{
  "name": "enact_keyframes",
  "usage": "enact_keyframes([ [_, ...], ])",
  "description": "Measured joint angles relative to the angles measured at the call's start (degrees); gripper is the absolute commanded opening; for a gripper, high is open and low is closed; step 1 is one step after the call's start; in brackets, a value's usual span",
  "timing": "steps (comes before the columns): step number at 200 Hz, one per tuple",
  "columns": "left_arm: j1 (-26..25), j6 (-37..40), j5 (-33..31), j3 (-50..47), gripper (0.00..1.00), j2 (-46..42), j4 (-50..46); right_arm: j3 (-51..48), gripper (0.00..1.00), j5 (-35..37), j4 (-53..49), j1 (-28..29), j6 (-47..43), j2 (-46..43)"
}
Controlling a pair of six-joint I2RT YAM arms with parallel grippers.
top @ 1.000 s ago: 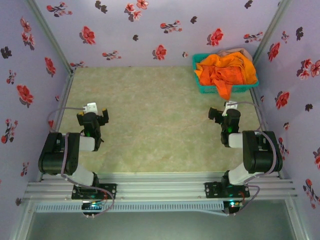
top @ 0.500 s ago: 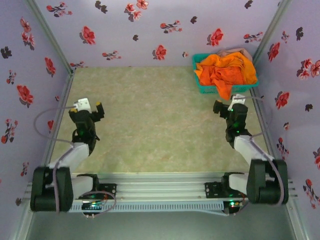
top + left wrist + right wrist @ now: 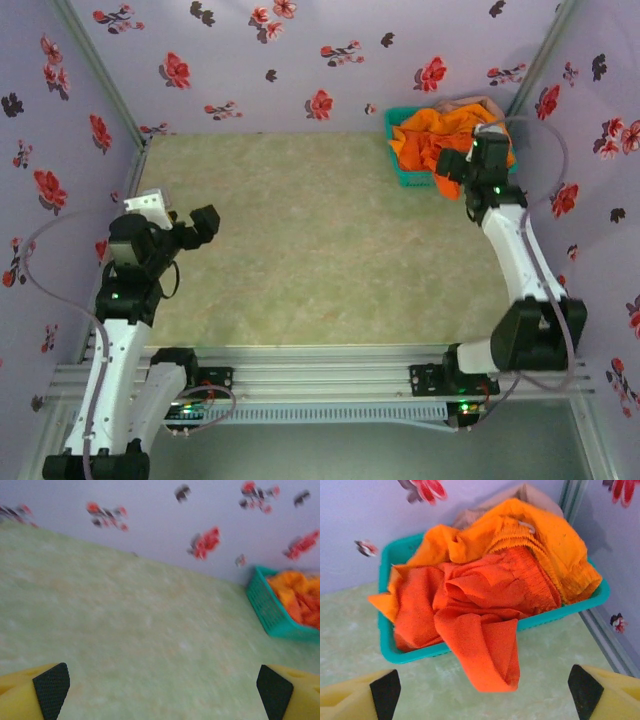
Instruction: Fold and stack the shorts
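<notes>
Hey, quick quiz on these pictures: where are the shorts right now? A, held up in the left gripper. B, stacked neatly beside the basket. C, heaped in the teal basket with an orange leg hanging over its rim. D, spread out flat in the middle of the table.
C: the shorts lie heaped in the teal basket, and one orange leg drapes over its near rim.

top looks down — both wrists face basket (image 3: 383, 630)

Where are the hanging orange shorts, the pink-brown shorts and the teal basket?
hanging orange shorts (image 3: 485, 650), right wrist view, drooping leg.
pink-brown shorts (image 3: 532, 494), right wrist view, top fold.
teal basket (image 3: 392, 555), right wrist view, left rim.
</notes>
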Motion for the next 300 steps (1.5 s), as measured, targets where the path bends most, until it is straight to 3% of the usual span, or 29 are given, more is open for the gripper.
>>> enact_keyframes([
  [54,0.0,0.8,9.9,0.0,0.99,-4.2,-11.3,15.0,0.82,-0.8,-10.4,0.0,-0.4,19.1],
  [107,0.0,2.4,12.1,-2.6,0.99,-7.3,-13.8,24.2,0.71,-1.8,-15.5,0.0,-0.4,29.3],
  [137,0.0,2.7,12.4,-4.0,1.0,-7.3,-14.1,29.7,0.69,-2.3,-17.6,0.0,-0.4,33.8],
  [161,0.0,2.9,12.5,-4.2,0.99,-7.3,-14.2,32.7,0.52,-2.3,-18.6,0.4,-0.2,36.9],
  [178,0.0,2.9,12.5,-4.2,0.99,-7.3,-14.2,34.4,0.34,-2.4,-19.6,0.9,-0.7,38.5],
  [192,0.0,2.9,12.5,-4.2,0.99,-7.3,-14.2,35.2,0.18,-2.5,-19.9,1.4,-0.4,39.3],
  [207,0.0,2.9,12.5,-4.2,0.99,-7.3,-14.2,35.6,0.09,-2.5,-20.2,1.8,0.3,39.4],
  [250,0.0,3.1,12.5,-4.2,0.99,-7.3,-14.2,36.0,0.0,-2.7,-20.3,2.5,1.8,36.6],
  [300,0.0,3.1,12.5,-4.2,0.99,-7.3,-14.2,36.6,0.0,-3.3,-18.0,2.9,4.6,24.7],
])
